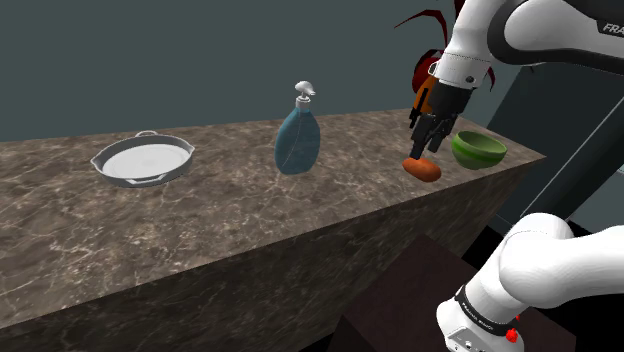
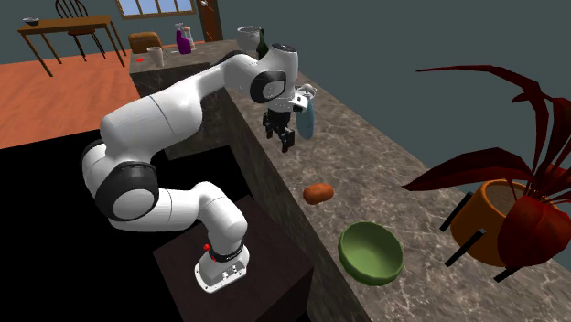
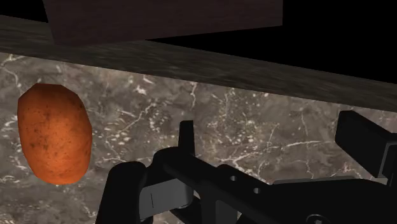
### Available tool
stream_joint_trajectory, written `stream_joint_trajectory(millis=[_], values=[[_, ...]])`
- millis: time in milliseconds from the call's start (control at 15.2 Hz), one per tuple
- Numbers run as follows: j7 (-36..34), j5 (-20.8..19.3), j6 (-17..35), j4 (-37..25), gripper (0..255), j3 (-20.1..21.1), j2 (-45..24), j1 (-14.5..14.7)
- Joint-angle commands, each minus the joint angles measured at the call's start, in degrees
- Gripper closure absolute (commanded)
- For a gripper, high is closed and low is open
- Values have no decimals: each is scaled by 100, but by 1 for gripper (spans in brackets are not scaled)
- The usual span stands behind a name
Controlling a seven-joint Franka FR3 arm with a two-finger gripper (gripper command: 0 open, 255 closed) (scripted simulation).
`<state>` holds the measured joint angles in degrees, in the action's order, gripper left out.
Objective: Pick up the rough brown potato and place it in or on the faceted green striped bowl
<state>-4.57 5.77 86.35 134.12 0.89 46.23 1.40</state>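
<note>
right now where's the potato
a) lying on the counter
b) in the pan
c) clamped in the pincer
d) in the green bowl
a: the potato lies on the counter near its edge. The open pincer hangs off to one side without touching it, and the bowl has nothing in it.

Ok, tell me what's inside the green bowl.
Nothing: the green bowl shows its bare inside in the second exterior view. The potato lies outside on the counter. In the shoulder view its near wall hides the bottom.
</note>
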Motion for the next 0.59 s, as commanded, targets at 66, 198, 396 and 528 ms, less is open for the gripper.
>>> stream_joint_trajectory(millis=[66,198,396,528], values=[[37,-109,125,140,0,-53,62,-70],[107,-329,379,407,0,-165,174,-216],[208,-664,776,777,0,-347,310,-452],[271,-890,1053,1002,0,-479,377,-620]])
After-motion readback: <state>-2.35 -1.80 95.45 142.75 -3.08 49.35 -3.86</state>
